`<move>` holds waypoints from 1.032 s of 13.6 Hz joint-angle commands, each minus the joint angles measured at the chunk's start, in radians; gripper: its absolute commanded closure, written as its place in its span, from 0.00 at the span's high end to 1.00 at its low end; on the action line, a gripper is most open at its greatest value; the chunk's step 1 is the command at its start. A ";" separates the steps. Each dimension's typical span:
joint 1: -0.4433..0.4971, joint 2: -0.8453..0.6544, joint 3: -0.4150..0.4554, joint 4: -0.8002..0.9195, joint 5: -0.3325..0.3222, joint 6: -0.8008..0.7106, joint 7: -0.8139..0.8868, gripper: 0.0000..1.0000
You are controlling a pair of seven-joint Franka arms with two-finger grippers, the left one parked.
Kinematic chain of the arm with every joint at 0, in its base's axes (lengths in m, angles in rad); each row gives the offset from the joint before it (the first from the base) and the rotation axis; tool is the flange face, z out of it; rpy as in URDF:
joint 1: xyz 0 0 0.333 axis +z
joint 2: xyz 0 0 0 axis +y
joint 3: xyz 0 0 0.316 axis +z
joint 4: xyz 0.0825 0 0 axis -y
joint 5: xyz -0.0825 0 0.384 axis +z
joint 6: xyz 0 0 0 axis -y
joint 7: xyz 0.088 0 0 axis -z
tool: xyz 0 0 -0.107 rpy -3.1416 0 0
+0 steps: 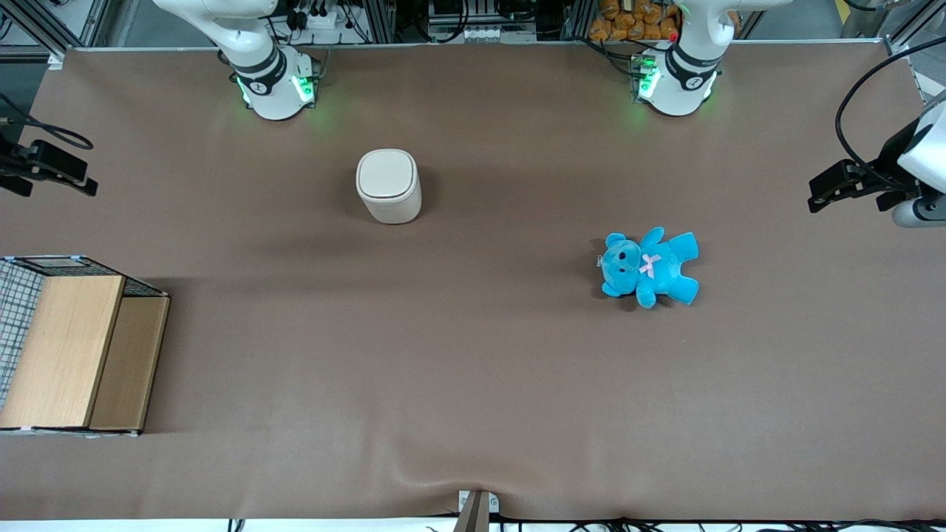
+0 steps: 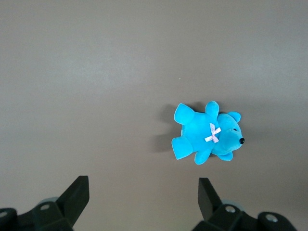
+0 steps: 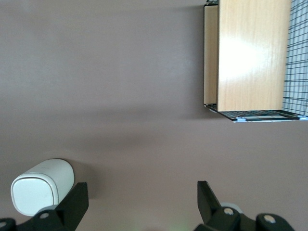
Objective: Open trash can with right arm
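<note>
**Gripper waits wide, lid untouched**

Gripper [image 3: 139, 202] of the right arm [image 1: 44, 168] hangs spread above bare table, toward the working arm's end and well apart from the trash can [image 1: 389, 185]. That cream bin stands upright near the arm bases, lid [image 1: 386, 174] flat and closed, farther from the front camera than the blue teddy bear [image 1: 649, 266] and the wood-panelled crate [image 1: 70, 347]. A good approach probably travels over the can, finds the lid's free edge, then lifts gently so the light bin neither slides nor tips.
</note>
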 commanded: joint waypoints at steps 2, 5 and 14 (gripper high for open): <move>0.065 0.053 0.010 0.000 0.018 -0.101 0.012 1.00; 0.162 0.077 0.010 -0.032 0.026 -0.180 0.067 1.00; 0.423 0.074 0.009 -0.306 0.184 -0.100 0.299 0.00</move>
